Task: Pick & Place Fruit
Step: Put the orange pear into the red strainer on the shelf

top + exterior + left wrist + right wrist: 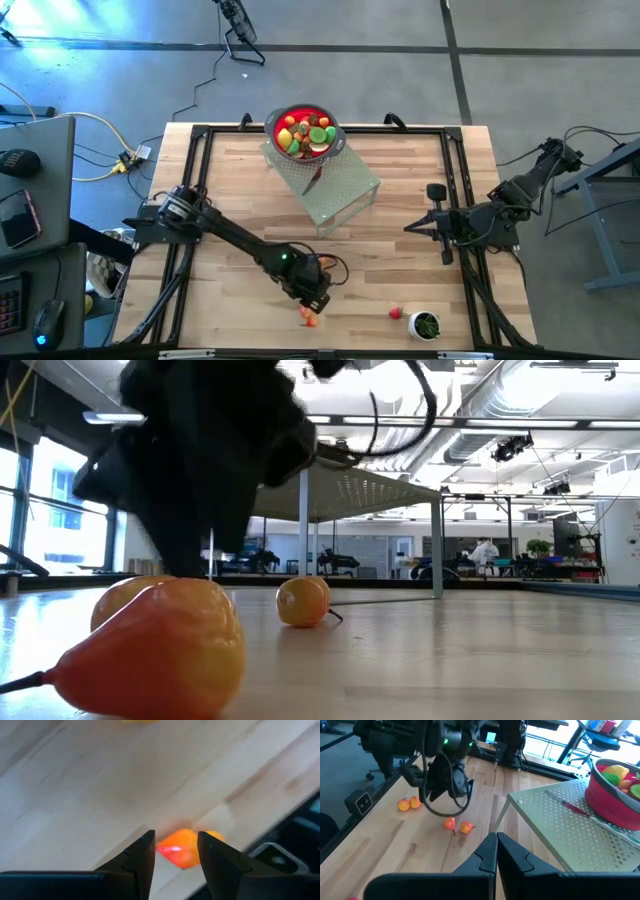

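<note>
Left gripper [174,857]: we see the fingers [141,860] apart, straddling an orange fruit [182,851] that lies on the table [240,190]; we cannot tell whether they touch it. Seen from above, this gripper [314,301] hangs low over the table's front edge, well away from the red bowl [306,131]. A second fruit piece [466,827] lies just beside the first. One red piece [396,313] sits beside a white cup [425,325].

Right gripper [496,849]: fingers together, holding nothing, parked at the table's right edge, well apart from the bowl.

Bowl sits heaped with fruit on a perforated stand [345,185], near the table's far edge; a knife [313,180] lies just in front of it.

Surface: pale wood planks. Beyond the table we note an open hall, ceiling ducts, and a distant person [485,552].
</note>
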{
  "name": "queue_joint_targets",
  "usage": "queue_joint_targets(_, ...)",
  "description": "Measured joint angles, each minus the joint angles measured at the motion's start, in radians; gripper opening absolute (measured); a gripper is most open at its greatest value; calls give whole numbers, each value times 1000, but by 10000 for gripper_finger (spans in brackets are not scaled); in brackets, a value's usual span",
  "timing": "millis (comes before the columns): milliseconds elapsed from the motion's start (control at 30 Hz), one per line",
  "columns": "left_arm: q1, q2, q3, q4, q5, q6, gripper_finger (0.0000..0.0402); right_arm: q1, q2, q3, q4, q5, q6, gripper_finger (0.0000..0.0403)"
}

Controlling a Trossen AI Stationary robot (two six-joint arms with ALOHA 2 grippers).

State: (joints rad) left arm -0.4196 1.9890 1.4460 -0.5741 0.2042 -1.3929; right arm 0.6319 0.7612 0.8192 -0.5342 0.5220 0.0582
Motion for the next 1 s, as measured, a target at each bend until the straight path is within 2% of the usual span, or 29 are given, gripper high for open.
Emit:
queue_joint_targets(233,-24,-86,0,7,-58,-135,143,0,0,0,0,0,-2,2)
queue_joint_targets(467,-127,-113,1,77,-158,-440,143,0,0,0,-1,-1,17,2)
queue_joint_targets(633,-209,-108,1,81,-328,-711,143,0,0,0,0,-1,16,2)
queue_joint_targets(733,-248,-107,0,59,-436,-811,143,0,0,0,0,-1,19,2)
queue_joint_targets(867,-265,-106,0,9,-500,-905,143,0,0,0,-1,-1,19,2)
queue_joint_targets(1000,-261,-106,0,10,-504,-886,143,0,4,0,-9,-1,19,2)
